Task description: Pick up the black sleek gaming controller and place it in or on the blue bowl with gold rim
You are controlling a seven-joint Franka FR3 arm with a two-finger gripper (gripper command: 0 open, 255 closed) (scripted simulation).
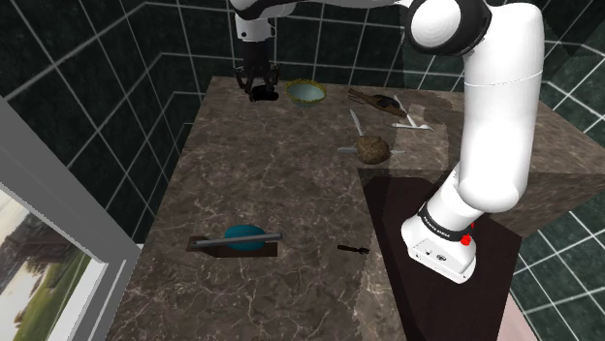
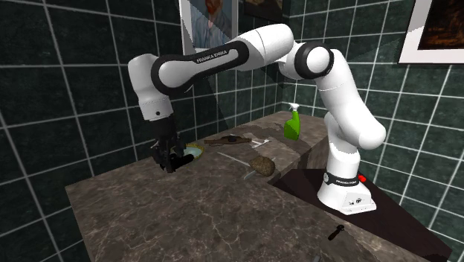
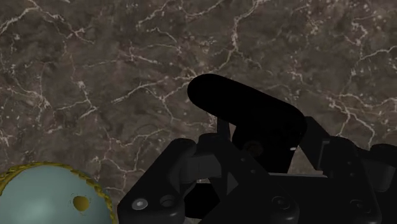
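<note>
1. Dark green tiled walls (image 1: 116,68) close the room in behind the desk and on the shoulder view's left. Framed pictures (image 2: 435,30) hang on them.
2. The desk (image 1: 271,184) is dark brown marble with pale veins. Its widest bare stretch lies across the middle, between the things at the far edge and those at the near edge.
3. The white arm (image 2: 216,56) rises from its dark stand (image 1: 388,208) on the right and reaches over to the far left corner of the desk.
4. The tool (image 1: 256,79) hangs at that far left corner, with the desk's far and left edges both close by. Its black fingers (image 3: 159,184) are closed around the black controller (image 3: 248,121), which sits clasped between them. I cannot tell whether the controller touches the marble.
5. The bowl (image 1: 305,92), pale blue-grey inside with a gold rim, stands just right of the tool at the far edge. It is apart from the controller.
6. A green spray bottle (image 2: 293,124) stands at the far right of the desk, beyond the stand.
7. A blue round thing (image 1: 242,237) crossed by a grey bar lies near the near edge, well apart from the tool.
8. A brown lump (image 1: 372,148) sits just beyond the stand's far corner, with thin white sticks around it.
9. A small black item (image 1: 354,249) lies near the stand's near left side.
</note>
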